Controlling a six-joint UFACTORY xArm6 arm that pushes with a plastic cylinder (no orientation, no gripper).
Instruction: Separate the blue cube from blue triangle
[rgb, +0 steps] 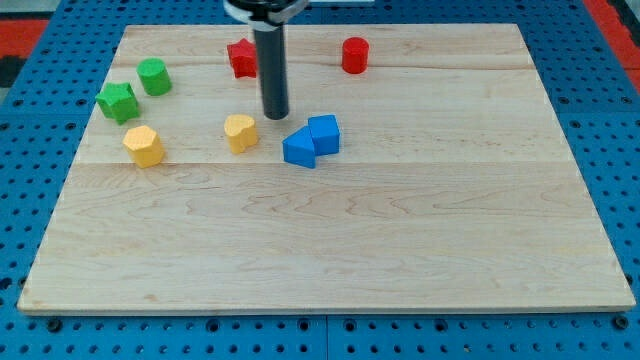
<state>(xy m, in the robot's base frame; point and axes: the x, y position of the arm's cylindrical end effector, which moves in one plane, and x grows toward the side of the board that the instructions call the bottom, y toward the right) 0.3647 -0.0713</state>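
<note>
The blue cube (325, 133) and the blue triangle (298, 149) sit touching each other near the board's middle, the cube up and to the right of the triangle. My tip (275, 115) stands on the board just up and left of the pair, a short gap from the triangle, to the right of a yellow block (240, 132).
A red block (241, 58) sits behind the rod at the view's top; a red cylinder (355, 55) is to its right. A green cylinder (154, 76), a green block (118, 102) and a yellow hexagon-like block (144, 146) are at the left. The wooden board (400, 250) lies on a blue pegboard.
</note>
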